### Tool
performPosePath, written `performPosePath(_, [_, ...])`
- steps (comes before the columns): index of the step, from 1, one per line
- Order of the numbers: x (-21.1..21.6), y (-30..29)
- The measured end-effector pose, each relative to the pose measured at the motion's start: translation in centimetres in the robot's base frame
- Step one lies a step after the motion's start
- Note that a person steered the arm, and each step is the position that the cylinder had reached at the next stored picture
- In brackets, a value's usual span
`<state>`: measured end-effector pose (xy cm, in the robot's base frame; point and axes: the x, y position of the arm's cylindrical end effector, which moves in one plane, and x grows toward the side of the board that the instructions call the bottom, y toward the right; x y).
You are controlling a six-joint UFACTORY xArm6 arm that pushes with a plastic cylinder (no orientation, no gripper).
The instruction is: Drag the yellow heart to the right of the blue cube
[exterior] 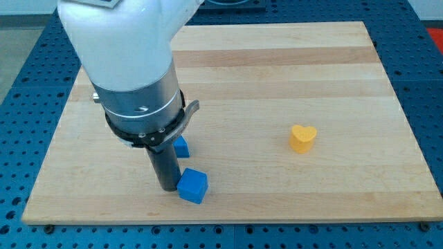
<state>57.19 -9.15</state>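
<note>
The yellow heart lies on the wooden board, right of the middle. A blue cube sits near the board's bottom edge, left of centre. My tip stands just left of this cube, touching or nearly touching it. A second blue block peeks out from behind the rod, a little above the cube; its shape is partly hidden. The yellow heart is far to the right of my tip and of both blue blocks.
The arm's white and grey body covers the board's upper left part. A blue perforated table surrounds the board on all sides.
</note>
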Motion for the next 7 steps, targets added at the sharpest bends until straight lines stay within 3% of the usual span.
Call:
performPosePath(3, [-10.1, 10.8])
performPosePath(4, [-13.8, 17.3])
performPosePath(5, [-13.4, 24.5])
performPosePath(6, [-10.2, 25.0])
performPosePath(7, [-6.0, 20.0])
